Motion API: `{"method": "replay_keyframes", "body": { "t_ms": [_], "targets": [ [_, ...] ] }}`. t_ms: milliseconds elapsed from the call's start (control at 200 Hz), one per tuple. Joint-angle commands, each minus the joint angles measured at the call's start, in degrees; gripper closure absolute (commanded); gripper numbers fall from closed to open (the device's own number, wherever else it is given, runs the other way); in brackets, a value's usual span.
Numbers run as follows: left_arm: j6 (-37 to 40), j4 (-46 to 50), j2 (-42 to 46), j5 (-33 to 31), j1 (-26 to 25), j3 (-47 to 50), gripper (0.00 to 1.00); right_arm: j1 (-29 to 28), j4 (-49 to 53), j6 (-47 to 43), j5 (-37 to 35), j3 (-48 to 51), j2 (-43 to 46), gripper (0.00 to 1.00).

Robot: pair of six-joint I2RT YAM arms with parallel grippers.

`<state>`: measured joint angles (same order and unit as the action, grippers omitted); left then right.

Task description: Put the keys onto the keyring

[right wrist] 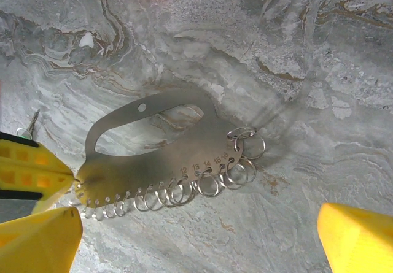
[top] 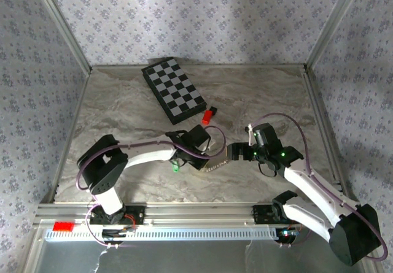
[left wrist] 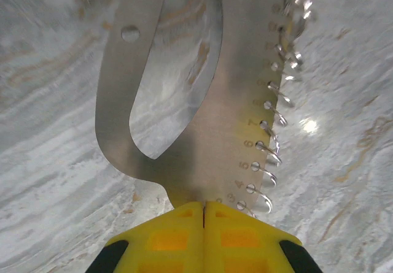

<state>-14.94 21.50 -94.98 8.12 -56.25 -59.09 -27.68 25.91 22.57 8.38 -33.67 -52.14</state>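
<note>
The keyring (right wrist: 184, 147) is a flat silvery plate with a long cut-out and a row of numbered holes that carry several wire rings (right wrist: 236, 169). It lies low over the marble table (top: 123, 107), in front of the arms (top: 212, 169). My left gripper (left wrist: 204, 208) is shut on the plate's narrow end, its yellow fingers (right wrist: 34, 169) pressed together. Just beyond that gripper the key with the green head (top: 175, 167) lies on the table, and its tip shows in the right wrist view (right wrist: 26, 127). My right gripper (right wrist: 196, 248) hovers open above the rings, touching nothing.
A folded checkerboard (top: 173, 89) lies at the back of the table. A red-and-black block (top: 209, 115) sits by its near corner. Patterned walls and metal posts close in the table on three sides. Purple cables loop off both arms.
</note>
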Motion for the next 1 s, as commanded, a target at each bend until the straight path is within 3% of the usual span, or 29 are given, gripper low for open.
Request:
{"method": "replay_keyframes", "body": {
  "t_ms": [0,280,415,655,994],
  "targets": [
    [1.3,0.9,4.7,-1.7,0.2,0.3,1.00,-0.1,0.0,-1.0,1.5,-1.1,1.3,0.00],
    [4.4,-2.0,15.0,-4.1,0.0,2.2,1.00,-2.3,-6.1,-2.1,10.9,-3.2,5.1,0.02],
    [6.4,-3.2,20.0,-5.0,0.0,2.2,1.00,-5.2,-10.4,-3.3,15.0,-3.8,8.6,0.13],
    [8.9,-7.3,27.2,-4.3,-0.7,3.4,1.00,-9.0,-15.4,-4.0,18.4,-3.8,12.7,0.24],
    [11.3,-14.8,33.0,-3.6,-2.0,4.9,1.00,-11.3,-19.8,-4.7,21.5,-3.9,17.2,0.53]
  ]
}}
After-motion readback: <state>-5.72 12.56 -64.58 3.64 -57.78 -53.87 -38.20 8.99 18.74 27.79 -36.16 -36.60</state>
